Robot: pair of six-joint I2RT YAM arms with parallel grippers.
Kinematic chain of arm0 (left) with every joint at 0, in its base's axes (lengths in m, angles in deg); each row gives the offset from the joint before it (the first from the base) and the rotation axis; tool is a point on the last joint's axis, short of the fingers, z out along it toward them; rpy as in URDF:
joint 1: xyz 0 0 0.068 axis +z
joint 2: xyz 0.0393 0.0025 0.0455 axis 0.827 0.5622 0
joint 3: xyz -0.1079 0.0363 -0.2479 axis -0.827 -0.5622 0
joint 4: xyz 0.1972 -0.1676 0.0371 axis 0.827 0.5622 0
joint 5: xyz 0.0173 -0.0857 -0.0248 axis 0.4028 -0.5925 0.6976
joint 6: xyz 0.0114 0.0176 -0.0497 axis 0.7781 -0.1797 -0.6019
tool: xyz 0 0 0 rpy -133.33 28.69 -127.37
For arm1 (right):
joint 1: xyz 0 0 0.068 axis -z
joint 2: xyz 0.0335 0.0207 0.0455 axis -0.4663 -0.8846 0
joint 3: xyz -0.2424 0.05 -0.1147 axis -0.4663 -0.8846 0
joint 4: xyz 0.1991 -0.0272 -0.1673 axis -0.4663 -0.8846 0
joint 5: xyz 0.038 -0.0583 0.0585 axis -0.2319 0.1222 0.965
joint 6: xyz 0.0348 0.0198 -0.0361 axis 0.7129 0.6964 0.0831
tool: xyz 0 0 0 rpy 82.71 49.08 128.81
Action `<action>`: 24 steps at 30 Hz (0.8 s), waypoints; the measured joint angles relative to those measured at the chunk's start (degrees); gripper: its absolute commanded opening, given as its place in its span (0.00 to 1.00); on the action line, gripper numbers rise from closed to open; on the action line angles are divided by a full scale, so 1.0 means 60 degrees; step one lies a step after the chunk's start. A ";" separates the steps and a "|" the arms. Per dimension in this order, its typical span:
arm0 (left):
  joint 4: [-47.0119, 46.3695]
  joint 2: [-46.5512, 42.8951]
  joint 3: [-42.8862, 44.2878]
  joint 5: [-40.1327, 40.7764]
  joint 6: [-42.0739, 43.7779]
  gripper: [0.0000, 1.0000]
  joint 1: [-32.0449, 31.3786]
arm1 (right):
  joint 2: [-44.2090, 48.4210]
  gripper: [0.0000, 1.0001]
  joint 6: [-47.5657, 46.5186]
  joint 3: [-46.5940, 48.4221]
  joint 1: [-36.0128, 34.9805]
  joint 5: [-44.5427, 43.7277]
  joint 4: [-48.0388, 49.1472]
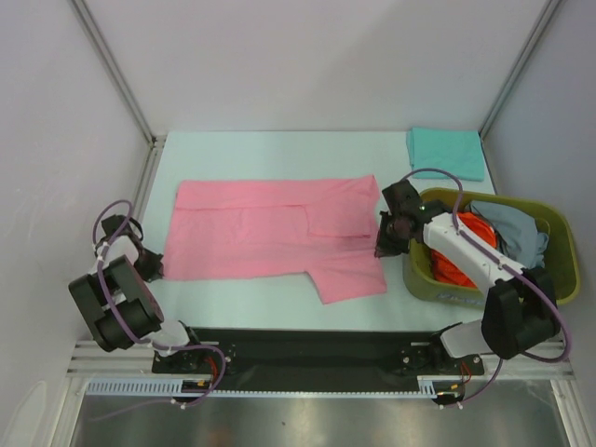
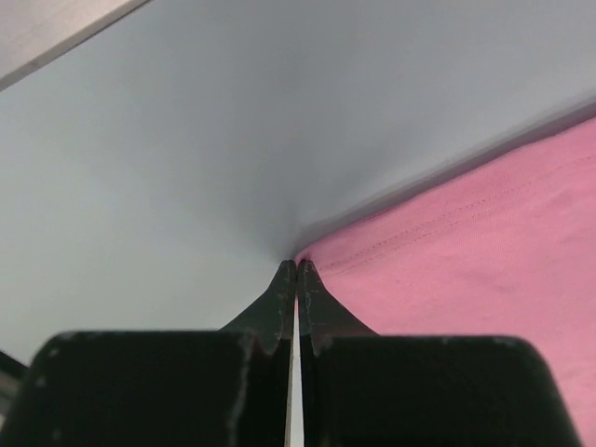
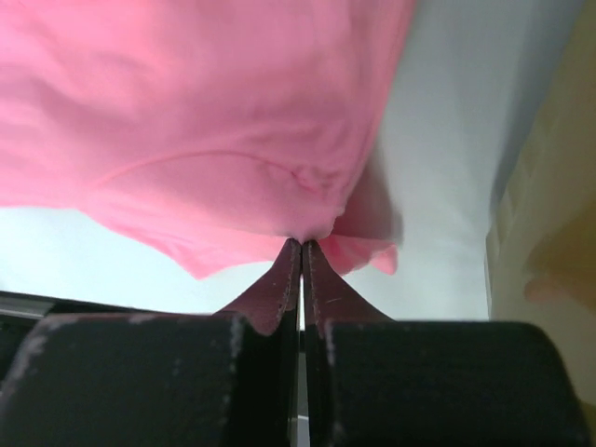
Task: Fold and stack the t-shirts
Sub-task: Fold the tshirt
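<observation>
The pink t-shirt (image 1: 270, 233) lies spread across the middle of the table, partly folded, with one sleeve pointing toward the near edge. My left gripper (image 1: 155, 266) is at the shirt's near left corner. In the left wrist view it (image 2: 296, 265) is shut, with the hemmed corner of the pink cloth (image 2: 466, 242) at its tips. My right gripper (image 1: 381, 244) is at the shirt's right edge. In the right wrist view it (image 3: 301, 244) is shut on a pinch of pink cloth (image 3: 205, 121), raised slightly off the table.
A folded teal t-shirt (image 1: 445, 152) lies at the back right. An olive-green basket (image 1: 562, 244) stands at the right and holds an orange-red shirt (image 1: 454, 261) and a grey-blue shirt (image 1: 518, 229). My right arm reaches over the basket. White walls enclose the table.
</observation>
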 measured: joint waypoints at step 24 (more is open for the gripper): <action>0.1570 0.0342 0.2805 0.0106 -0.0138 0.00 -0.0750 | -0.3268 0.00 -0.1417 0.3818 0.1661 0.1479 -0.0525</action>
